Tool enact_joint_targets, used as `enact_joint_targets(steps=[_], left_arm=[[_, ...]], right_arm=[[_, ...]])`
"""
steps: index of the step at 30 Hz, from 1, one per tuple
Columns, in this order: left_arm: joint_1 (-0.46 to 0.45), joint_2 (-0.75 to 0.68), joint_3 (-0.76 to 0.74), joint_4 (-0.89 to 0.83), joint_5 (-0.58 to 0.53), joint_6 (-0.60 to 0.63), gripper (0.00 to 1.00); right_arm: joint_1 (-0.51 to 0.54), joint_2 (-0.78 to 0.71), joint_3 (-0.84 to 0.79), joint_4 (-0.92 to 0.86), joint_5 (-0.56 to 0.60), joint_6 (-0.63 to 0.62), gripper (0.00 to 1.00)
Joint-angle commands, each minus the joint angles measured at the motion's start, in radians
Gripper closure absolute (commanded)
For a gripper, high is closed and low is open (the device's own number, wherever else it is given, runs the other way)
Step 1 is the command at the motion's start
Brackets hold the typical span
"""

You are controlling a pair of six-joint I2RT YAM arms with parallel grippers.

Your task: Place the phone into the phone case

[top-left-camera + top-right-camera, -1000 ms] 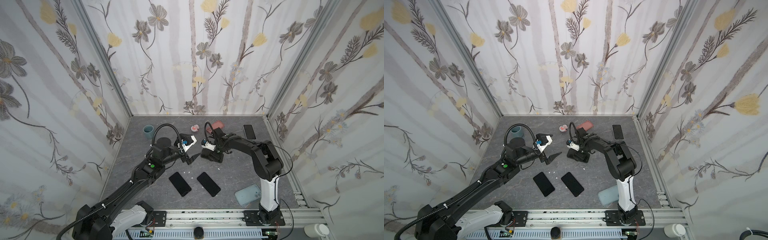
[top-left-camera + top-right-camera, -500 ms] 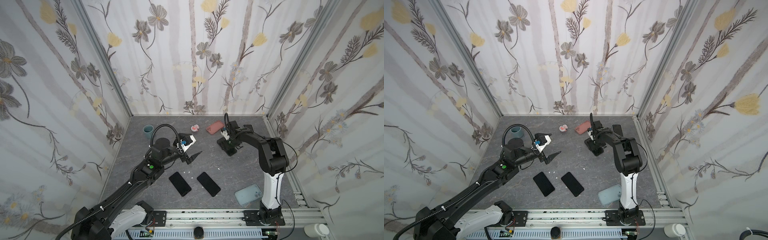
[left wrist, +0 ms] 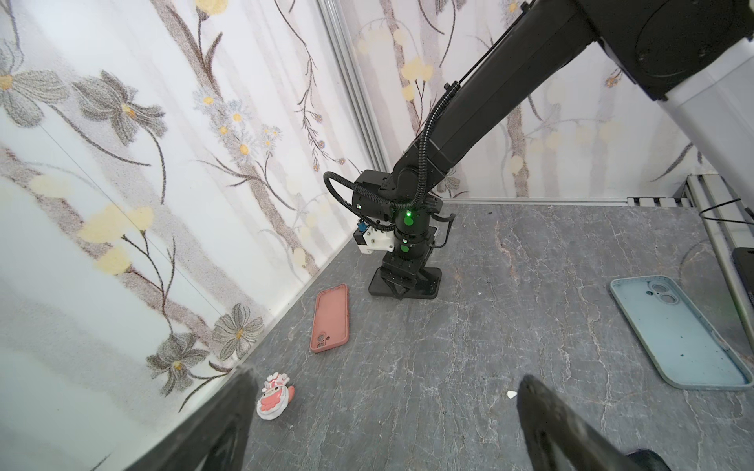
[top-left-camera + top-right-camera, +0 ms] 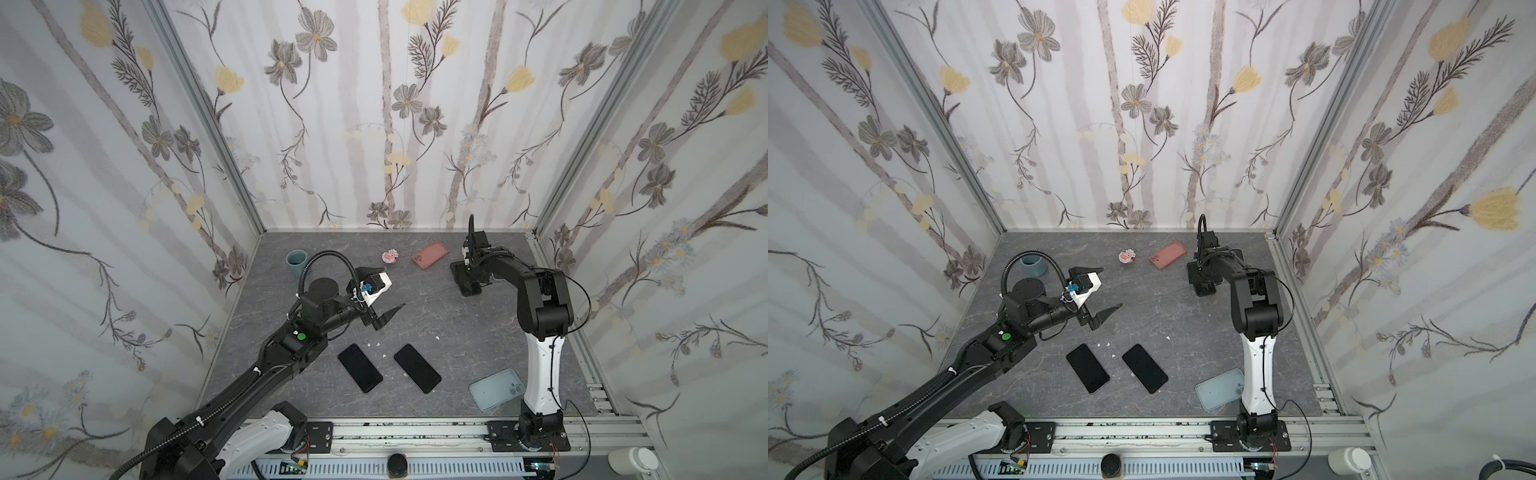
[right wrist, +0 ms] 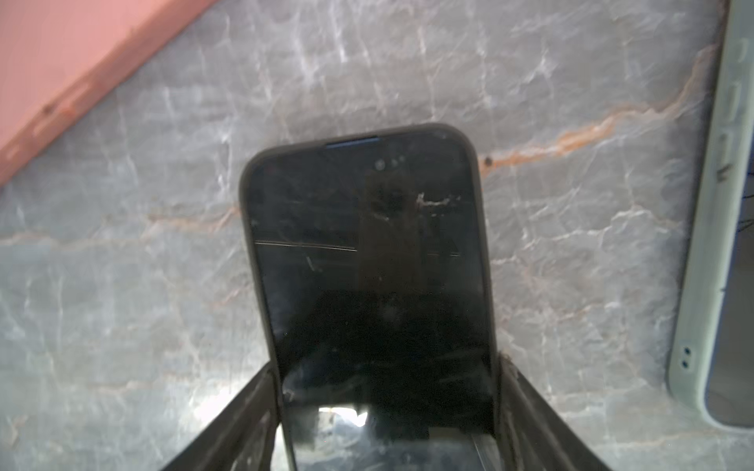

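Gripping the black phone (image 5: 367, 253) by its long edges, the right gripper (image 5: 387, 363) had its jaws partway apart and pressed against both sides. The phone sat flat, on or just above the bench (image 4: 436, 316), near the far edge toward the far right corner. It had a dark rim round the screen, bezel or thin case, couldn't tell. The pink case (image 4: 430, 254) lay just beside it, closer to the middle of the far edge, hollow side up and not touching the phone. The left gripper (image 4: 1111, 287) hung over the bench middle, jaws spread wide, nothing in them.

Step, my read: phone in hand, seating into a case not yet begun. The next move called for the right gripper to open and let go of the phone there. In any later press a loose case would likely slide, so the left gripper could pin it.

Room: the far wall stood close behind the right gripper, little slack there. The figurine (image 4: 390, 256) sat near the pink case on the far edge, the cup (image 4: 296, 263) toward the far left corner. The bench middle was open. A spare phone (image 4: 360, 368) and a second spare phone (image 4: 417, 368) lay toward the near edge, and the blue case (image 4: 496, 388) near the near right corner, all well apart from the work
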Motion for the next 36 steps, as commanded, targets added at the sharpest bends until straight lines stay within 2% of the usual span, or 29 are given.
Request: enact_joint_targets(steps=[1, 12, 21, 27, 29, 36], left_arm=[[-0.001, -0.009, -0.001, 0.007, -0.008, 0.034, 0.0], [-0.001, -0.019, -0.009, 0.005, -0.014, 0.051, 0.0], [-0.002, -0.019, -0.01, -0.001, -0.023, 0.061, 0.0], [-0.002, -0.02, -0.006, -0.002, -0.046, 0.059, 0.0], [0.0, -0.024, 0.001, -0.002, -0.045, 0.044, 0.0], [0.0, -0.028, 0.018, 0.049, -0.067, -0.055, 0.0]], right_arm=[[-0.007, 0.051, 0.028, -0.131, 0.079, 0.022, 0.3], [-0.019, 0.126, 0.167, -0.168, 0.079, 0.039, 0.27], [-0.017, 0.112, 0.175, -0.172, 0.052, 0.051, 0.18], [-0.014, 0.064, 0.176, -0.173, 0.054, 0.056, 0.14], [-0.009, 0.036, 0.173, -0.173, 0.05, 0.057, 0.08], [0.048, -0.063, 0.112, -0.137, 0.077, 0.071, 0.08]])
